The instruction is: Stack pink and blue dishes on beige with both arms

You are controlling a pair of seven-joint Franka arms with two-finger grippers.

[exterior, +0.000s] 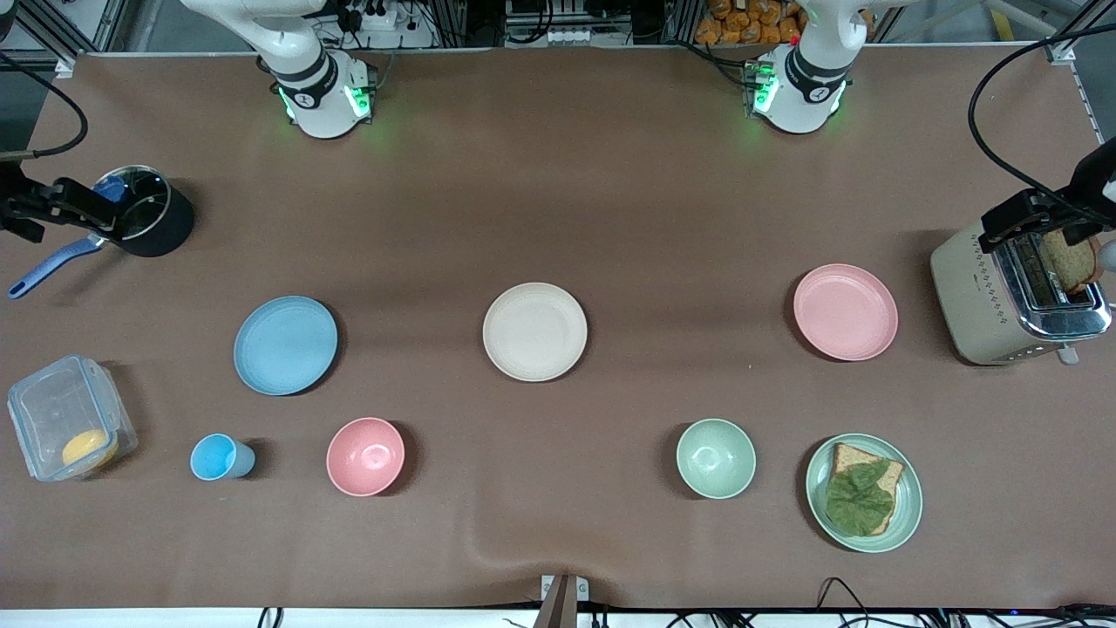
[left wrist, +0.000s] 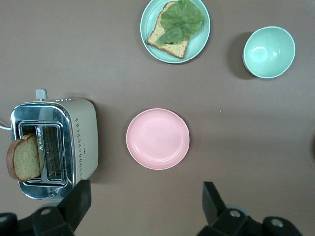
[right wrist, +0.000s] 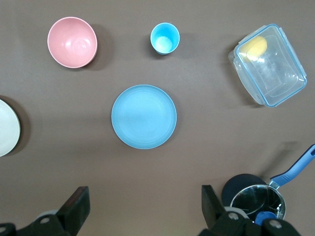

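Observation:
The beige plate lies mid-table, its edge also showing in the right wrist view. The light blue plate lies toward the right arm's end. Toward the left arm's end lies the pale pink plate. All three plates are bare and apart. My right gripper hangs high beside the pot, open and holding nothing. My left gripper hangs high over the toaster's edge, open and holding nothing.
A black pot with a blue handle and a clear box stand at the right arm's end. A blue cup, pink bowl, green bowl and green plate with bread stand nearer the camera. The toaster holds bread.

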